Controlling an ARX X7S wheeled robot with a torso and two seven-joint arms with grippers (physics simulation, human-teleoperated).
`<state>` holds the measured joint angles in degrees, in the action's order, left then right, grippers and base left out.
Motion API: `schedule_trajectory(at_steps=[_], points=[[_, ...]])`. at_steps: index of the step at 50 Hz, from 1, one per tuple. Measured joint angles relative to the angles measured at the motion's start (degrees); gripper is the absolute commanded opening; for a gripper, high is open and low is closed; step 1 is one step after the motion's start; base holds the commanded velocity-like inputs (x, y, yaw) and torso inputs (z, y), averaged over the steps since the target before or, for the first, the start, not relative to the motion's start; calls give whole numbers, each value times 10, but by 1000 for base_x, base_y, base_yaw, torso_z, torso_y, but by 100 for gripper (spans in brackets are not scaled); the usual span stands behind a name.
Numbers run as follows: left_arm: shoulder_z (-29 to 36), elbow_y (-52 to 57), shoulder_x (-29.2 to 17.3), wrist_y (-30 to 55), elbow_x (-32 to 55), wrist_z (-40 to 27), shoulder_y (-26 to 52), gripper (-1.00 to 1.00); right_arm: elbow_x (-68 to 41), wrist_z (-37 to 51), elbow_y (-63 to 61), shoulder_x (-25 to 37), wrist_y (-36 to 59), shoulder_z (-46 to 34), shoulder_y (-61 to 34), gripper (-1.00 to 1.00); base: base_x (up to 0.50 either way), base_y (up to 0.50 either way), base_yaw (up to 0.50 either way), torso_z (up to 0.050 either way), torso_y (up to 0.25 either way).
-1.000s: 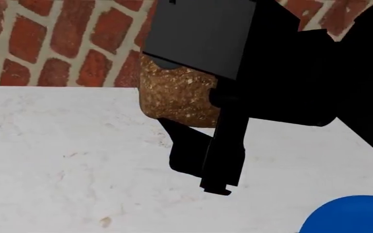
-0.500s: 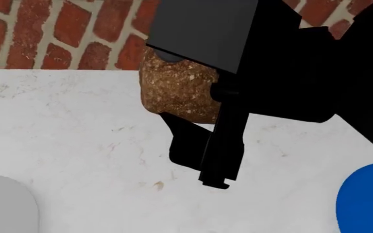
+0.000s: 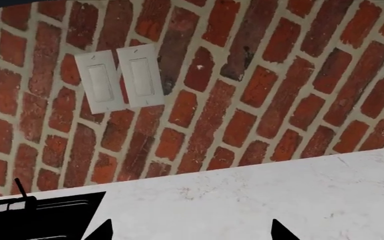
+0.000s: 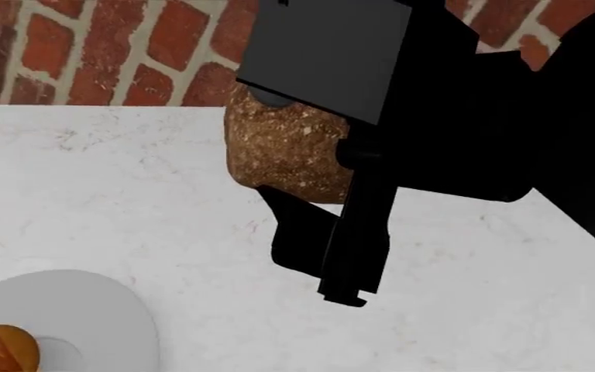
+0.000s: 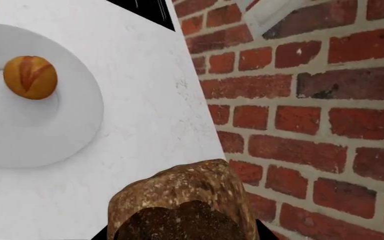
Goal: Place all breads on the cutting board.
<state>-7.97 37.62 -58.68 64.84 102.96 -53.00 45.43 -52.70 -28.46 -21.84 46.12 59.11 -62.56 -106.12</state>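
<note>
White marbled desk (image 4: 122,232) runs back to a red brick wall (image 3: 259,80). Nearest, the right tool (image 4: 313,209) holds the dark lumpy bread (image 4: 292,151) clamped and lifted above the desk. Farther off, the golden roll (image 5: 30,76) sits on a pale grey plate (image 5: 72,130). The left tool (image 3: 192,232) shows only two fingertips set wide apart, with nothing between them. No cutting board is in view, so neither bread appears placed yet; both remain to do. A double light switch (image 3: 118,77) on the wall carries no readable writing.
</note>
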Motion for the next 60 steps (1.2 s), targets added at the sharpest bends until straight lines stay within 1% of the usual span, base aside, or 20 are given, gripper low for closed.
schedule_trajectory(at_steps=[4, 15, 19, 23, 33, 38, 44, 52, 60], points=[[39, -15, -11, 11, 36, -19, 39, 100, -1, 1, 1, 1, 4, 0, 0, -100, 0, 0, 0, 0, 0], [209, -88, -38, 55, 201, -102, 192, 100, -5, 1, 0, 6, 10, -1, 1, -100, 0, 0, 0, 0, 0], [299, -113, -52, 74, 302, -150, 267, 100, -3, -1, 0, 7, 10, -4, 3, -100, 0, 0, 0, 0, 0], [370, -131, -62, 90, 383, -186, 323, 100, -1, -2, 0, 8, 10, -6, 5, -100, 0, 0, 0, 0, 0], [494, -157, -80, 104, 530, -248, 419, 100, 3, -5, 1, 10, 9, -11, 6, -100, 0, 0, 0, 0, 0], [530, -163, -85, 106, 571, -262, 444, 100, 5, -6, 1, 12, 8, -12, 7, -100, 0, 0, 0, 0, 0], [553, -180, -80, 114, 583, -263, 453, 100, 6, -6, 1, 14, 7, -13, 10, -100, 0, 0, 0, 0, 0], [563, -218, -62, 136, 563, -250, 448, 100, 2, -6, -1, 16, 7, -13, 14, -100, 0, 0, 0, 0, 0], [556, -254, -41, 153, 522, -228, 427, 100, -4, -7, -6, 18, 8, -12, 17, -100, 0, 0, 0, 0, 0]])
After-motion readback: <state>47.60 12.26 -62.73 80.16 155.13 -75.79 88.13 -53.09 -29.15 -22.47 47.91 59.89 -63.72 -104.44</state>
